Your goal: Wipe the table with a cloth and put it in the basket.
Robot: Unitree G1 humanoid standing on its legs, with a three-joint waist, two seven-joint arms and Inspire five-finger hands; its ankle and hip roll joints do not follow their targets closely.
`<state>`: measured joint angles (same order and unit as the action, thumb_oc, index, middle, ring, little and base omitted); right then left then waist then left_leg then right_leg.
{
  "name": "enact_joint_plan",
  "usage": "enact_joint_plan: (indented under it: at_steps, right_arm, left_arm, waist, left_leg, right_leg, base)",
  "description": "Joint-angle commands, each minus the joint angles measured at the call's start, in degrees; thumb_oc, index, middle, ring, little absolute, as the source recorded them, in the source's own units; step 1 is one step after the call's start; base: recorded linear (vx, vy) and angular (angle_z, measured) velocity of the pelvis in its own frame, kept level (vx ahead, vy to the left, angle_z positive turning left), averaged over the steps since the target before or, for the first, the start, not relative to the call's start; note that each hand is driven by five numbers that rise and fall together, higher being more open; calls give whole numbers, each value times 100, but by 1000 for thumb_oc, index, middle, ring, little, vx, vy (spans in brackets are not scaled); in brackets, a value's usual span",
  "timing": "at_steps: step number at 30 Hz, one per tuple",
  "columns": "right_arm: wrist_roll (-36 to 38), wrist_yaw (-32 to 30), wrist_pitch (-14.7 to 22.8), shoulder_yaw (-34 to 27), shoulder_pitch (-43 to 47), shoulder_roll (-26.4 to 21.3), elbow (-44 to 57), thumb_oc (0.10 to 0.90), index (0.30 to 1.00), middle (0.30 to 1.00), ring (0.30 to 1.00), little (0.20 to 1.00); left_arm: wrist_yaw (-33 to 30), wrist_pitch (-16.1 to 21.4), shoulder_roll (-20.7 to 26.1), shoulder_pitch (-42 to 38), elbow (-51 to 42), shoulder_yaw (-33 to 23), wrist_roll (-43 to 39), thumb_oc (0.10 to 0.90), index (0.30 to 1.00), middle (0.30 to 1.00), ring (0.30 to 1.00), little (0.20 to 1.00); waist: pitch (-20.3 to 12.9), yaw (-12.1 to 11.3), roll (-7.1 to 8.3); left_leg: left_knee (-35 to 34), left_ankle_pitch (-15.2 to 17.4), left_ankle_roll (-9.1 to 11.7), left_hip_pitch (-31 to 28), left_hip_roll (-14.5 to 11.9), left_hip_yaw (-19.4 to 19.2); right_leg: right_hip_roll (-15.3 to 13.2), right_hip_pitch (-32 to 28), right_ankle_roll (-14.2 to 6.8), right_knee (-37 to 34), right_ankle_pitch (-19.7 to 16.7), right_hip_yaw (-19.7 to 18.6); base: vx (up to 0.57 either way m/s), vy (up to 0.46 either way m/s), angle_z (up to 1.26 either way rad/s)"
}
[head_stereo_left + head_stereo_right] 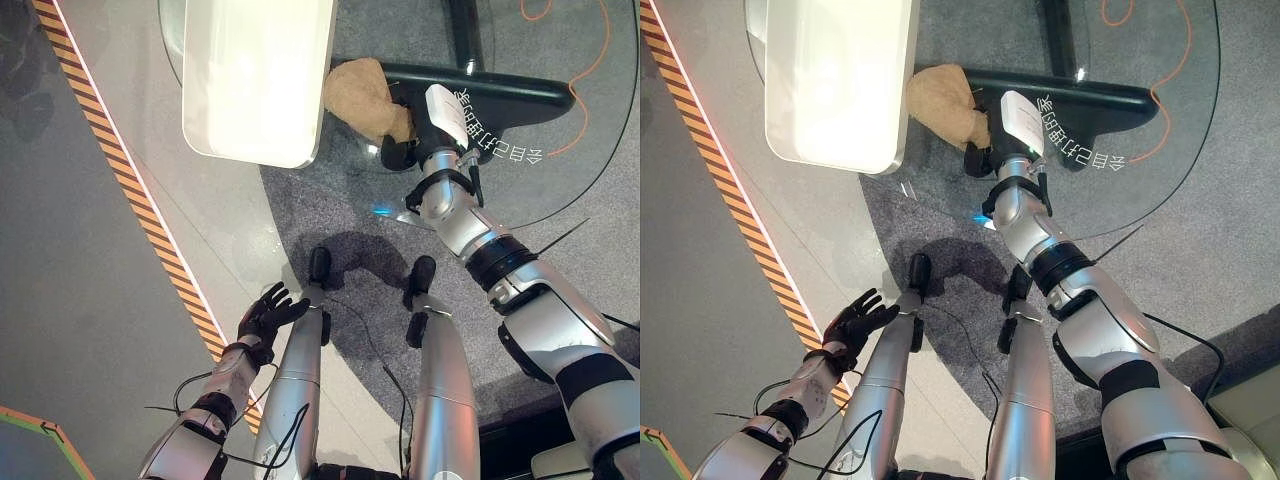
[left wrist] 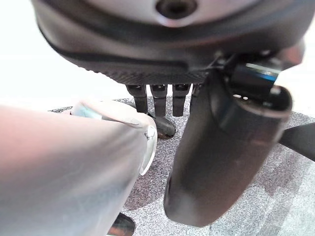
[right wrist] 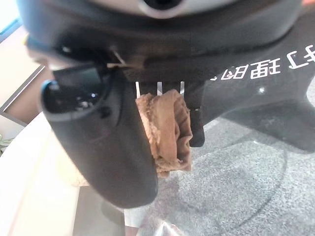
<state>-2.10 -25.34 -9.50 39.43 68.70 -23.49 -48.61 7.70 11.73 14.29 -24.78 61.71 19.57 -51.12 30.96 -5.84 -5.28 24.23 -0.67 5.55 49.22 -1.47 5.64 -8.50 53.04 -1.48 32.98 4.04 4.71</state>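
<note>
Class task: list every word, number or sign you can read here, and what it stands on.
One row of white characters over the dark table base, on it or on the glass above, cannot tell which: reversed, readable in part as 会自己打理的.
No print on the cloth or the striped floor tape.

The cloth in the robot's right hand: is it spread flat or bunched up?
Bunched up. The cloth forms a rounded brown lump on the glass table, and folds of it sit gathered inside the right hand.
</note>
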Motion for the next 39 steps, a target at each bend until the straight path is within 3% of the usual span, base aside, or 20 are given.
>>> enact_joint_plan:
  at_steps: [1, 5, 6, 7, 8, 11, 12, 13, 18, 19, 20, 21, 22, 23, 26, 27, 28, 32, 33, 39]
  right_arm:
    - [-71, -605, 69, 60, 33, -107, 27, 100, 300, 300, 300, 200]
    - [147, -1120, 75, -77, 77, -219, -155, 100, 300, 300, 300, 200]
    - [356, -1639, 35, -282, 103, -334, -289, 100, 300, 300, 300, 200]
    - [427, -1774, 91, -359, 108, -387, -365, 100, 300, 300, 300, 200]
    - [533, -1965, 61, -468, 58, -442, -431, 100, 300, 300, 300, 200]
    - [711, -2202, 88, -640, 53, -560, -529, 100, 300, 300, 300, 200]
    - [711, -2206, 89, -645, 113, -575, -523, 100, 300, 300, 300, 200]
    - [845, -2397, 110, -840, 139, -756, -669, 100, 300, 300, 300, 200]
    - [962, -2608, 256, -1160, 72, -1105, -983, 100, 300, 300, 300, 200]
    - [1005, -2614, 324, -1222, -12, -1185, -1078, 100, 300, 300, 300, 200]
    - [1027, -2644, 388, -1304, 6, -1293, -1157, 100, 300, 300, 300, 200]
    - [1049, -2651, 421, -1317, -64, -1321, -1197, 100, 300, 300, 300, 200]
    - [1064, -2692, 464, -1385, -53, -1389, -1227, 100, 300, 300, 300, 200]
    - [1082, -2701, 505, -1404, -127, -1415, -1269, 100, 300, 300, 300, 200]
    - [1181, -2747, 633, -1568, -235, -1524, -1376, 100, 300, 300, 300, 200]
    - [1209, -2775, 666, -1611, -222, -1554, -1399, 100, 300, 300, 300, 200]
    - [1210, -2771, 665, -1602, -265, -1544, -1408, 100, 300, 300, 300, 200]
    - [1312, -2871, 812, -1768, -367, -1594, -1536, 100, 300, 300, 300, 200]
    - [1311, -2874, 815, -1779, -328, -1604, -1528, 100, 300, 300, 300, 200]
    - [1356, -2875, 847, -1795, -340, -1615, -1427, 100, 300, 300, 300, 200]
  left_arm:
    - [-39, 111, -21, 83, 54, 13, -217, 800, 900, 900, 900, 900]
    - [1, 143, -20, 102, 97, 2, -248, 800, 900, 900, 900, 900]
    - [33, 198, -21, 153, 113, 3, -279, 800, 900, 900, 900, 900]
    - [53, 221, -16, 176, 129, -2, -290, 800, 900, 900, 900, 900]
    - [72, 217, -8, 257, 125, 7, -306, 800, 900, 900, 900, 900]
    - [69, 230, 7, 292, 108, 4, -325, 800, 900, 900, 900, 900]
    - [66, 232, 16, 235, 99, -16, -325, 800, 900, 900, 900, 900]
    - [60, 217, 38, 270, 37, -40, -349, 800, 900, 900, 900, 900]
    - [67, 165, 122, 310, -45, -78, -396, 800, 900, 900, 900, 900]
    - [91, 156, 142, 370, -30, -69, -413, 800, 900, 900, 900, 900]
    - [137, 150, 186, 318, -12, -99, -425, 800, 900, 900, 900, 900]
    - [152, 146, 192, 370, 1, -79, -432, 800, 900, 900, 900, 900]
    - [158, 139, 229, 334, -23, -102, -437, 800, 900, 900, 900, 900]
    - [187, 122, 248, 387, -15, -100, -449, 800, 900, 900, 900, 900]
    - [240, 84, 329, 397, -27, -140, -445, 800, 900, 900, 900, 900]
    - [236, 81, 360, 342, -41, -146, -455, 800, 900, 900, 900, 900]
    - [237, 78, 352, 385, -32, -129, -455, 800, 900, 900, 900, 900]
    - [262, 48, 418, 343, -15, -159, -438, 800, 900, 900, 900, 900]
    - [262, 52, 427, 303, -23, -174, -439, 800, 900, 900, 900, 900]
    - [240, 25, 483, 297, -36, -212, -453, 800, 900, 900, 900, 900]
  waist:
    - [-117, 15, -249]
    - [-117, 17, -253]
    - [-117, 18, -256]
    - [-117, 16, -255]
    - [-117, 14, -259]
    - [-117, 19, -252]
    - [-117, 20, -251]
    - [-117, 26, -245]
    - [-117, 49, -248]
    - [-117, 53, -253]
    - [-117, 65, -253]
    - [-117, 66, -257]
    - [-117, 72, -253]
    - [-117, 72, -260]
    - [-117, 81, -246]
    - [-117, 80, -234]
    - [-117, 77, -237]
    - [-117, 81, -193]
    - [-117, 83, -189]
    - [-117, 106, -140]
  left_leg:
    - [236, 170, -761, 104, 513, -732]
    - [261, 197, -770, 114, 500, -733]
    - [243, 207, -772, 95, 487, -734]
    - [246, 220, -776, 87, 486, -730]
    - [319, 426, -751, -48, 488, -699]
    - [323, 438, -762, -48, 494, -686]
    - [263, 245, -786, 90, 489, -710]
    - [279, 265, -793, 103, 480, -704]
    - [313, 297, -808, 129, 478, -696]
    - [389, 497, -786, 8, 483, -665]
    - [351, 317, -814, 152, 483, -686]
    - [406, 506, -792, 21, 490, -652]
    - [371, 328, -821, 165, 486, -677]
    - [431, 520, -798, 37, 489, -646]
    - [457, 537, -804, 53, 482, -636]
    - [408, 351, -832, 190, 477, -659]
    - [460, 536, -808, 61, 482, -628]
    - [482, 553, -815, 71, 477, -594]
    - [433, 370, -838, 199, 472, -626]
    - [433, 381, -824, 210, 444, -621]
  right_leg:
    - [296, 32, 218, -187, -151, 370]
    - [296, 44, 217, -160, -143, 361]
    - [304, 30, 209, -155, -135, 354]
    - [306, 24, 207, -145, -128, 354]
    - [314, -86, 149, -26, 73, 301]
    - [327, -88, 147, -18, 73, 300]
    - [319, 25, 197, -117, -120, 350]
    - [322, 35, 193, -100, -114, 354]
    - [316, 63, 185, -74, -101, 349]
    - [324, -37, 134, 29, 91, 295]
    - [304, 83, 180, -56, -93, 347]
    - [319, -24, 130, 30, 91, 290]
    - [304, 92, 177, -49, -90, 343]
    - [316, -11, 126, 49, 98, 290]
    - [314, 0, 120, 83, 115, 289]
    - [299, 106, 171, 0, -67, 349]
    - [315, 0, 120, 86, 114, 294]
    - [311, -23, 112, 81, 114, 313]
    - [295, 81, 163, -1, -63, 369]
    - [322, 94, 156, -1, -73, 362]
  base:
    - [0, 0, 0]
    - [0, 0, 0]
    - [0, 0, 0]
    - [73, 18, 2]
    - [75, 5, 4]
    - [5, 1, 8]
    - [-56, 5, 4]
    - [-60, 7, 2]
    - [15, -2, 0]
    - [0, 0, 0]
    - [78, -12, 2]
    - [-65, -7, 1]
    - [74, -13, 1]
    - [0, 0, 0]
    - [2, -9, 1]
    - [0, 0, 0]
    - [-3, -37, 1]
    - [-8, -36, 1]
    - [-74, -21, 2]
    - [-12, -2, 0]
